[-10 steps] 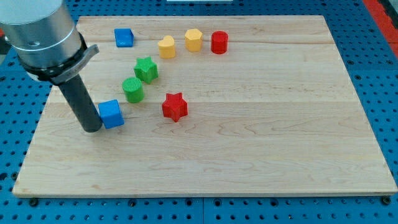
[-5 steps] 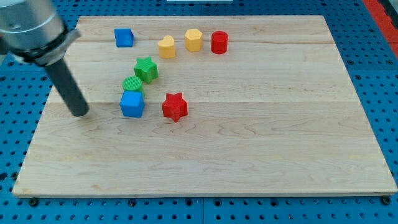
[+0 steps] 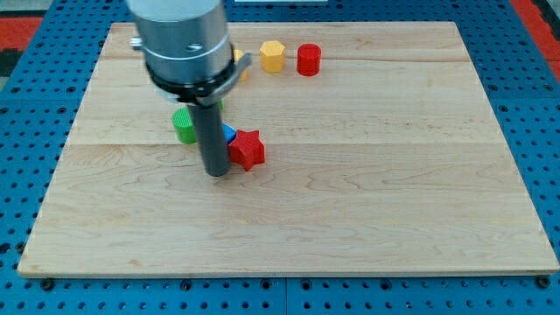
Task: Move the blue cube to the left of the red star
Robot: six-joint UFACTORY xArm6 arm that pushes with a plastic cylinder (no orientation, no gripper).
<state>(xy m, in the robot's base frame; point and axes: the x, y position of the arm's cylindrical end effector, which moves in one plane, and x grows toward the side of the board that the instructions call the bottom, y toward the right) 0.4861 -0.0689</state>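
I see a pale wooden board (image 3: pixel 367 201) lying on a blue pegboard surface (image 3: pixel 26 175). My arm's grey cylinder body (image 3: pixel 179 39) fills the view's top left and hides part of the board beneath it. From it the dark rod (image 3: pixel 210 136) runs down to my tip (image 3: pixel 217 173), which rests on the board just to the view's left of the red star (image 3: pixel 248 150). There is no pincer on this arm, only the rod, so nothing opens or closes.

The blue cube (image 3: pixel 228 135) is almost wholly hidden behind the rod; only a small blue sliver shows between the rod and the red star, at the star's upper left, and it appears to touch the star. I cannot tell its exact position or orientation.

A green ribbed cylinder (image 3: pixel 184 127) stands just to the view's left of the rod, near the blue sliver. Near the board's top edge sit a yellow hexagonal block (image 3: pixel 273 56) and, beside it to the view's right, a red cylinder (image 3: pixel 308 59). A scrap of another yellow block (image 3: pixel 239 59) peeks out from behind the arm's body.

The open room is wide: the whole right half of the board, except for the red cylinder, and the broad band along the view's bottom edge hold no blocks. The left edge beyond the green cylinder is also bare wood.
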